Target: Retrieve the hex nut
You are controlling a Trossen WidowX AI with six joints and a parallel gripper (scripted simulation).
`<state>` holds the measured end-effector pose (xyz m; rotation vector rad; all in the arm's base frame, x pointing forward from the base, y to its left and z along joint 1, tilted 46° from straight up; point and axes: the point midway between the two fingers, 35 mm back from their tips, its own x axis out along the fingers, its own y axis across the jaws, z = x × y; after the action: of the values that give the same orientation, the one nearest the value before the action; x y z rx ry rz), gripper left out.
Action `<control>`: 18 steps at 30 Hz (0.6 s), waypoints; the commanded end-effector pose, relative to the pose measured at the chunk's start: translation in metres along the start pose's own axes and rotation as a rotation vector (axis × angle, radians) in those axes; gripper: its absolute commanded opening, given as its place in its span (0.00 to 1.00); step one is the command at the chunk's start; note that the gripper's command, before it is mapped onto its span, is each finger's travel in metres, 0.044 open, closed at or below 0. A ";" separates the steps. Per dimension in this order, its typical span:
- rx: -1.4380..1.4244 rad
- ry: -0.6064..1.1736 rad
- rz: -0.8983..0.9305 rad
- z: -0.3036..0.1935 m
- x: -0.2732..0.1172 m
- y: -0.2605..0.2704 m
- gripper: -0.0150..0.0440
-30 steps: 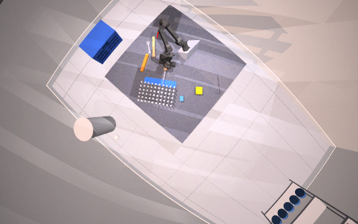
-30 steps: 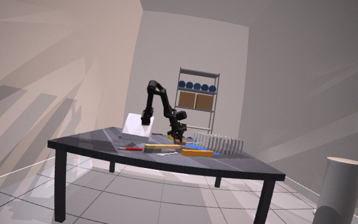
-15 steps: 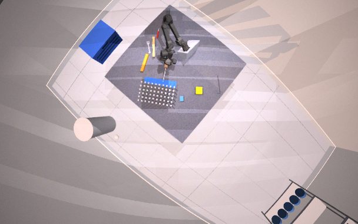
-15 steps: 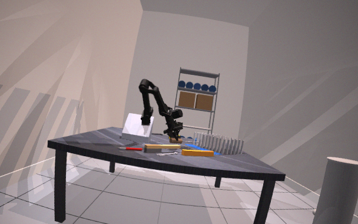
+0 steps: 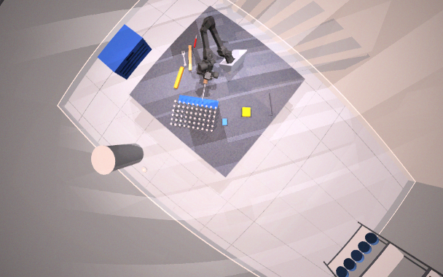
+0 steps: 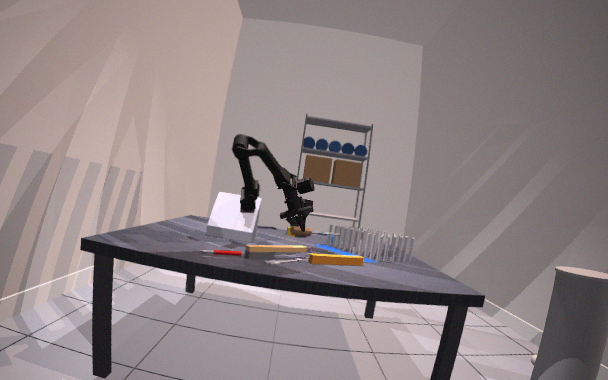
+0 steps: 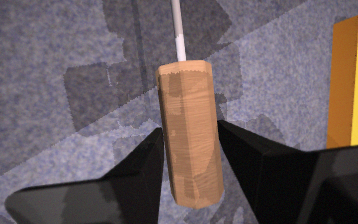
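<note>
My gripper (image 5: 206, 79) (image 6: 301, 228) (image 7: 189, 129) is shut on the wooden handle (image 7: 185, 100) of a tool, held in front of the spacer field. The tool's thin metal shaft (image 5: 204, 90) (image 7: 178, 25) points away from the hand, and its far end is over or near the blue taped strip (image 5: 213, 103) (image 6: 343, 252). Its tip is outside the wrist view, and its exact height and shape cannot be told. The metal spacers (image 5: 211, 130) (image 6: 389, 247) stand upright in rows behind the strip. The hex nut cannot be made out.
Beside the arm lie an orange-yellow bar (image 5: 178, 77) (image 6: 336, 259) (image 7: 342, 85), a pale wooden bar (image 5: 190, 57) (image 6: 276, 249), a wrench (image 5: 183, 58) and a red-handled tool (image 5: 195, 42) (image 6: 227, 252). A white tray (image 5: 240, 53), yellow block (image 5: 246, 111), small blue block (image 5: 224, 122) and thin rod (image 5: 270, 104) are opposite.
</note>
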<state>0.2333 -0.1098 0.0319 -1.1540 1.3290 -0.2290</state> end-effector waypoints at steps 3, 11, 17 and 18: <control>0.015 -0.008 -0.006 0.015 -0.026 -0.011 0.25; 0.014 -0.006 -0.017 0.024 -0.060 -0.022 0.25; 0.009 -0.008 -0.036 0.027 -0.087 -0.029 0.25; 0.008 -0.008 -0.039 0.027 -0.091 -0.030 0.25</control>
<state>0.2411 -0.0562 0.0900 -1.1695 1.3246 -0.2442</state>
